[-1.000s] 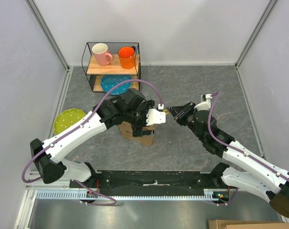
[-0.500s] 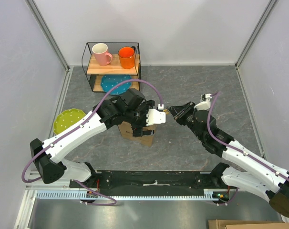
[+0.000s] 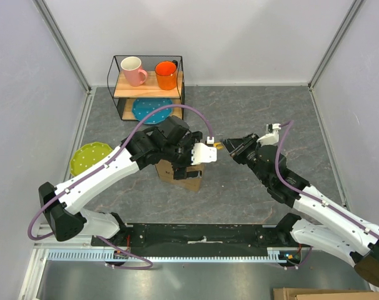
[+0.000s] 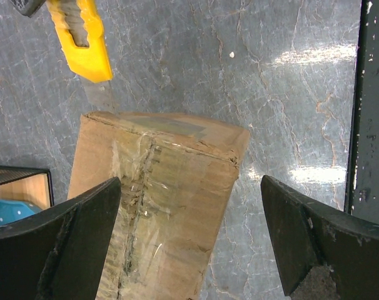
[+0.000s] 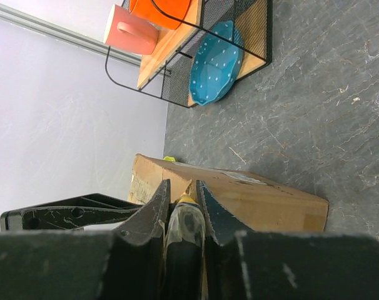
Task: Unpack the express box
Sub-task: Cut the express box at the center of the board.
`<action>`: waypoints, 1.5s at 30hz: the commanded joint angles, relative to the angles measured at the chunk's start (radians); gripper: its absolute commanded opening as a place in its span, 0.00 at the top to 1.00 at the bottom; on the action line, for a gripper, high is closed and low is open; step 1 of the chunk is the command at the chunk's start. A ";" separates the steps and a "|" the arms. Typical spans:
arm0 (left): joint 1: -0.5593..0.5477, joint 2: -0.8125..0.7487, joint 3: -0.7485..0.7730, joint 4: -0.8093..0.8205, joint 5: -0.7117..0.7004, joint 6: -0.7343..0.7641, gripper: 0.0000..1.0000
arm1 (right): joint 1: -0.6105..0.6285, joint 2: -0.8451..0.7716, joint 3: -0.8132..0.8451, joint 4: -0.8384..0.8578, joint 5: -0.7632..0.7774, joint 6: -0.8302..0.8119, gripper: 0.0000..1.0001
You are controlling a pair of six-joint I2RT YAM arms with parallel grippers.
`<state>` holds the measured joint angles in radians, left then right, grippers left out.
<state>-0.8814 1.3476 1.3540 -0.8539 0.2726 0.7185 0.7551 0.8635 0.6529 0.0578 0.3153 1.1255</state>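
Cardboard box [image 4: 164, 206] sits on the table [image 3: 252, 112], taped seam up — its side print too small to read. Left gripper [image 4: 189, 247] straddles it, spread wide; right gripper [image 5: 184, 209] clamps a yellow knife [image 4: 83, 44] just beside its edge.

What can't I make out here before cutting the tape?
- Top external: the left arm covers most of the express box; its taped seam is hidden.
- Left wrist: the bottom edge cuts off part of the box; the blade of the utility knife is too faint to tell whether it touches the box.
- Right wrist: the right gripper hides the blade tip.
- Contents: unseen, flaps taped shut.
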 commanded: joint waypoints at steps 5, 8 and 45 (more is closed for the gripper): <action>-0.001 -0.028 0.005 0.036 0.023 -0.013 0.01 | -0.002 0.029 0.034 0.031 -0.007 0.002 1.00; -0.001 -0.030 0.004 0.036 0.022 -0.011 0.01 | -0.002 0.034 0.036 0.040 -0.007 0.003 1.00; 0.001 -0.038 -0.006 0.036 0.025 -0.017 0.01 | 0.000 0.055 0.039 0.096 -0.036 0.014 1.00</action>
<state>-0.8814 1.3468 1.3506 -0.8494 0.2726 0.7181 0.7551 0.9051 0.6533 0.0917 0.3000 1.1267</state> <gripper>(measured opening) 0.993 0.220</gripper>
